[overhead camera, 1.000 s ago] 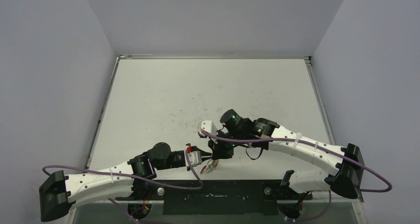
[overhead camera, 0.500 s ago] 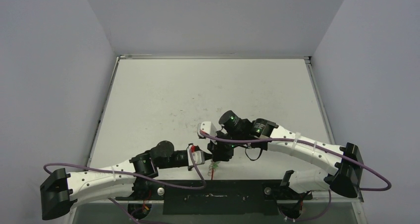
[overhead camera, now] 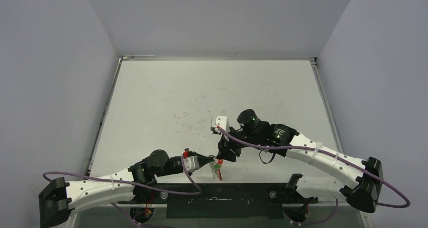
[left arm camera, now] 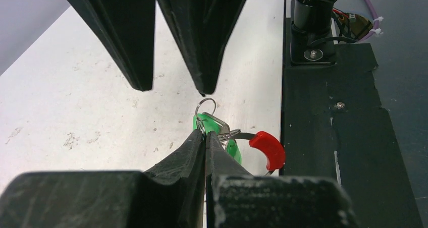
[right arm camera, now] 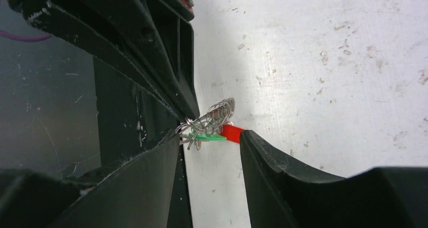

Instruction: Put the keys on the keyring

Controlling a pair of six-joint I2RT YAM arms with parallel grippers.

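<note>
Top: left gripper (overhead camera: pixel 210 161) pressed shut, pinching the bundle by its wire rings; keyring (overhead camera: pixel 218 171) dangling below its fingertips; right gripper (overhead camera: pixel 224 155) spread just beside | Left wrist: we see keys at our fingertips | Right wrist: keyring between spread fingers; we judge it light, springy and slippery, best gripped at the red sleeve (left arm camera: pixel 267 148)

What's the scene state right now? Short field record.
left end effector: shut, pinching the bundle by its wire rings
right end effector: open, holding nothing, tips close to the bundle
keyring: bunched with the keys at the left tips, red sleeve showing
keys threaded on keyring: cannot tell
table: white, scuffed; bundle near its front edge
</note>
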